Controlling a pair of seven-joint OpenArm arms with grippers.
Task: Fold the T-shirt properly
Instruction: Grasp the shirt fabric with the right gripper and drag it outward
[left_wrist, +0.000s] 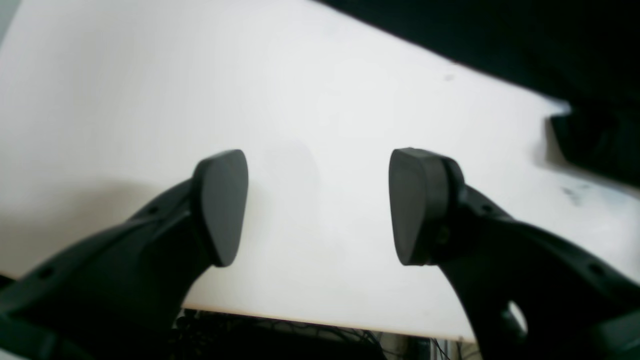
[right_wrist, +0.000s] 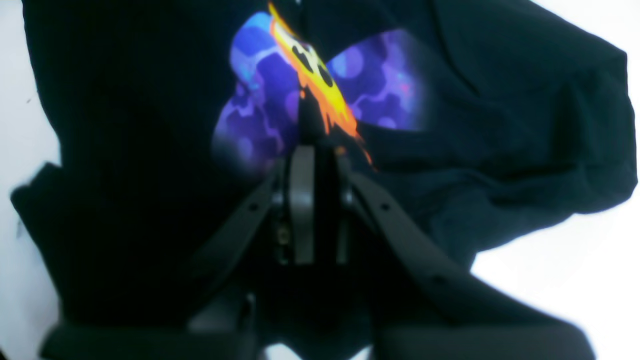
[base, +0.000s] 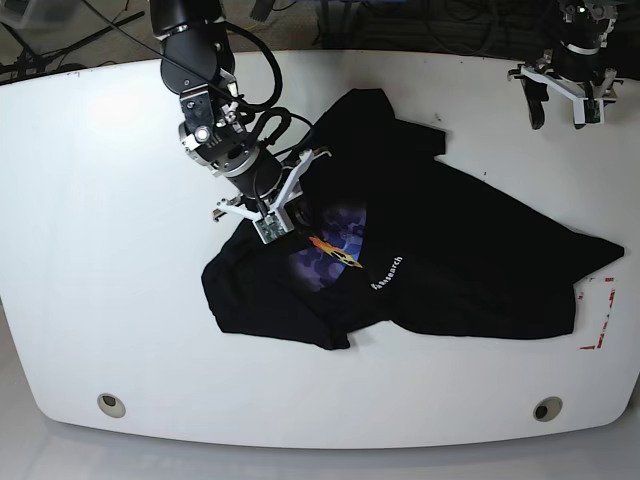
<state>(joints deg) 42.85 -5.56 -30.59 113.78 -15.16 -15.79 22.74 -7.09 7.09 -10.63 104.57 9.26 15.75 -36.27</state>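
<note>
The T-shirt (base: 440, 250) lies crumpled across the middle and right of the white table (base: 90, 220), its purple-and-orange print (base: 335, 250) bunched into a fold, white lettering (base: 386, 272) just beside it. The right gripper (right_wrist: 312, 150) is raised above the table at the print, jaws pinched together on a ridge of the printed cloth. The left gripper (left_wrist: 318, 205) hangs at the far right corner, jaws spread wide with nothing between them, well apart from the shirt. Red tape marks (base: 600, 315) sit at the near right edge, and cables (base: 400, 25) trail beyond the table's far side.
</note>
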